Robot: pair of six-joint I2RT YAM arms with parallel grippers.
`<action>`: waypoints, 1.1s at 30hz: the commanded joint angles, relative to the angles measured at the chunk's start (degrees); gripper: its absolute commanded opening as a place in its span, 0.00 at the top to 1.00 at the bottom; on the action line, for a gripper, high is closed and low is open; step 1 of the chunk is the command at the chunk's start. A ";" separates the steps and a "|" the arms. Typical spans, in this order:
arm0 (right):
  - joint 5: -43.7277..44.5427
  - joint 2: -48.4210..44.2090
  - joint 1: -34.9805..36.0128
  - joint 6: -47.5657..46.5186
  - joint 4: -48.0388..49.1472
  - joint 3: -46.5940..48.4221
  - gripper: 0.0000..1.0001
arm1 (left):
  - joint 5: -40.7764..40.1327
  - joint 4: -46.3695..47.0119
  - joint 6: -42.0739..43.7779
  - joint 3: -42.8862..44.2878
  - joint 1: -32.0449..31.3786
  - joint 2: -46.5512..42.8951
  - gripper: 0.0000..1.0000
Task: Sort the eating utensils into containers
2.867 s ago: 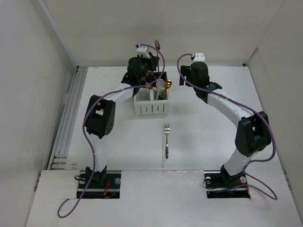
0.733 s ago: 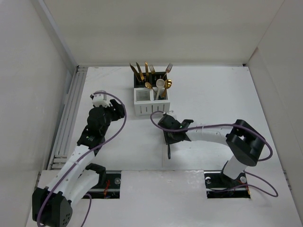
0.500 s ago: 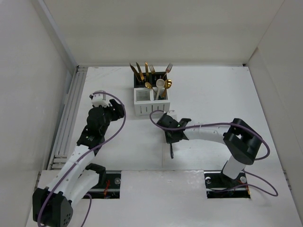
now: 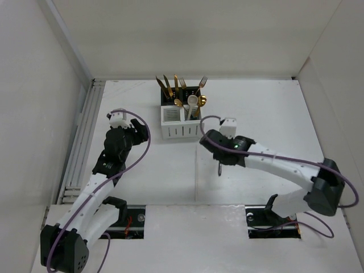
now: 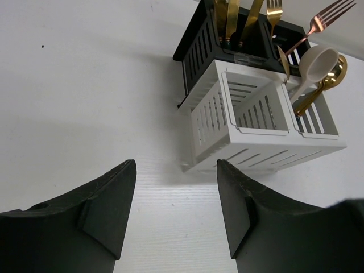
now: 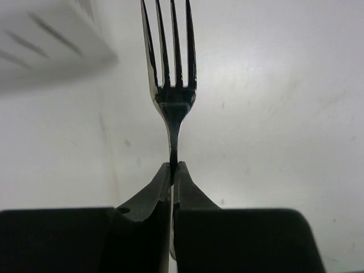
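Note:
My right gripper (image 6: 174, 165) is shut on the neck of a fork (image 6: 169, 51), whose tines point away from the wrist camera. From above, that gripper (image 4: 218, 154) hangs over the table just right of the white container (image 4: 170, 132), with the fork's dark handle (image 4: 219, 169) poking out below it. The white container (image 5: 256, 145) stands in front of the black container (image 5: 196, 48). Gold utensils (image 4: 175, 85) stand upright in the black one. A cream spoon (image 5: 314, 61) and a gold spoon (image 5: 336, 68) lean in the white one's right compartment. My left gripper (image 5: 175, 166) is open with nothing in it, left of the containers (image 4: 128, 135).
A raised rail (image 4: 79, 142) runs along the table's left edge and white walls close in the back and sides. The right arm's elbow (image 4: 324, 187) sits at the near right. In the left wrist view, the white container's left compartment (image 5: 267, 109) shows nothing inside.
My right gripper has shut on the fork, lifted it off the table and carried it a little right and back. The left arm has moved left, away from the containers.

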 commanded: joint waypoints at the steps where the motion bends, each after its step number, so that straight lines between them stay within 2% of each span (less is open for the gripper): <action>1: 18.85 -6.15 0.15 0.12 -2.58 9.19 1.00 | 0.26 1.65 -0.54 1.92 0.21 1.37 0.44; 2: 21.08 -6.15 0.15 -3.20 -0.04 13.04 1.00 | 0.26 1.65 -0.54 2.44 0.21 1.38 0.44; 3: 22.49 -6.68 0.15 -15.33 4.42 14.55 1.00 | 0.26 1.65 -0.54 3.41 0.21 2.16 0.44; 4: 22.50 -6.68 -0.64 -23.37 10.73 15.44 1.00 | 0.26 1.65 -0.54 3.42 0.21 2.86 0.44; 5: 20.07 -6.68 -2.64 -30.67 25.32 16.67 1.00 | 0.26 2.17 0.16 4.02 0.21 2.87 0.44; 7: 14.80 -4.67 -5.81 -42.20 37.28 18.08 1.00 | -0.27 2.18 0.68 4.81 0.74 3.58 0.44; 8: 6.33 -3.27 -10.53 -43.57 44.30 19.48 1.00 | -0.88 2.18 0.69 5.69 0.74 4.27 0.43; 9: 2.50 -1.34 -12.92 -44.10 46.11 23.58 1.00 | -0.89 1.48 1.39 6.22 0.74 4.97 0.43; 14: -8.85 16.21 -18.13 -53.66 54.98 36.18 1.00 | -3.17 0.95 3.23 9.73 1.27 8.22 0.43; 18: -20.80 23.45 -19.63 -54.21 67.98 38.56 1.00 | -3.70 0.25 4.73 13.25 2.49 14.63 0.43; 19: -23.87 24.77 -20.50 -54.21 74.45 37.87 1.00 | -3.70 0.94 5.34 13.96 3.02 15.87 0.43; 21: -26.87 28.54 -21.21 -54.21 78.98 37.86 1.00 | -3.70 1.47 5.35 16.49 3.72 19.46 0.43; 27: -30.84 34.62 -22.44 -53.16 79.00 39.00 1.00 | -4.23 2.62 5.35 20.03 5.49 25.89 0.42; 33: -28.57 37.08 -23.58 -50.18 79.00 34.53 1.00 | -3.17 4.28 5.35 22.75 6.10 29.85 0.42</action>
